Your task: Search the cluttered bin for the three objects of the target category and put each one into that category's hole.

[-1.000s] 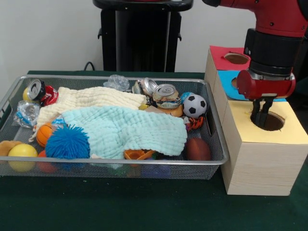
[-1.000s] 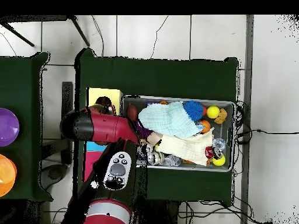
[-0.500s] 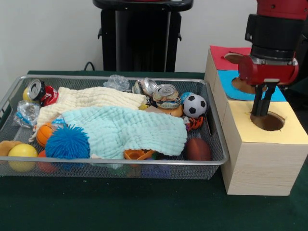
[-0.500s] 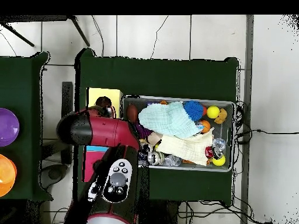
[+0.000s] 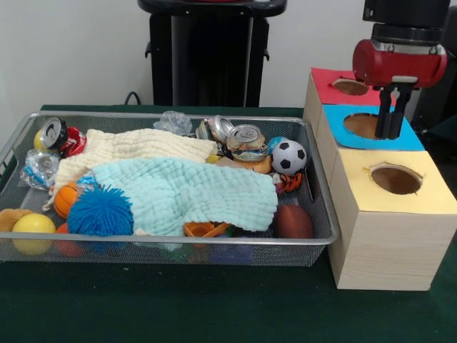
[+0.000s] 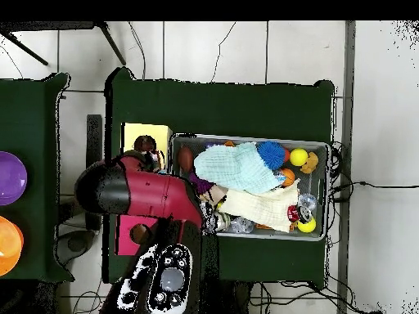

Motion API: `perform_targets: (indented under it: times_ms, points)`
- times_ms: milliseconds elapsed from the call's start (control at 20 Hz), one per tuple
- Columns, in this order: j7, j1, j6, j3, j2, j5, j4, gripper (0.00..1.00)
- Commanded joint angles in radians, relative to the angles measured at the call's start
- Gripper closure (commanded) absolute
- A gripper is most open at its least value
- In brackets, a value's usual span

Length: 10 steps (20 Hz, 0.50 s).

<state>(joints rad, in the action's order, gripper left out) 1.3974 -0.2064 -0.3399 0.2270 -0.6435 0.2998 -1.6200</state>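
Observation:
My gripper [image 5: 390, 133] hangs above the yellow-topped box and its round hole [image 5: 396, 179]. Its fingers are closed, with nothing between them. The wire bin [image 5: 320, 187] to the left holds a soccer ball [image 5: 289, 157], a brown football [image 5: 293, 221], an orange basketball [image 5: 65, 200], a yellow ball [image 5: 32, 226], a blue spiky ball [image 5: 100, 212] and crushed cans [image 5: 247, 143]. A pale blue cloth [image 5: 189, 193] and a cream cloth [image 5: 132, 148] cover other things. In the overhead view the red arm [image 6: 135, 190] hides the gripper.
A red-topped box [image 5: 350, 86] with its own hole stands behind the blue one. A second can [image 5: 53, 133] and crumpled plastic [image 5: 39, 168] lie at the bin's left end. The overhead view shows the bin [image 6: 322, 147] right of the yellow box [image 6: 146, 134].
My gripper has risen out of the yellow box's hole and is still over that box. The bin's contents have not moved.

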Motion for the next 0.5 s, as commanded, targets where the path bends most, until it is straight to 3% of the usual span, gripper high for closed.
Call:
perform_targets:
  times_ms: [50, 500]
  points:
    - [0.072, 0.043, -0.099, -0.039, 0.002, -0.11, -0.121, 1.0]
    - [0.021, 0.156, -0.026, -0.112, 0.012, -0.212, -0.174, 1.0]
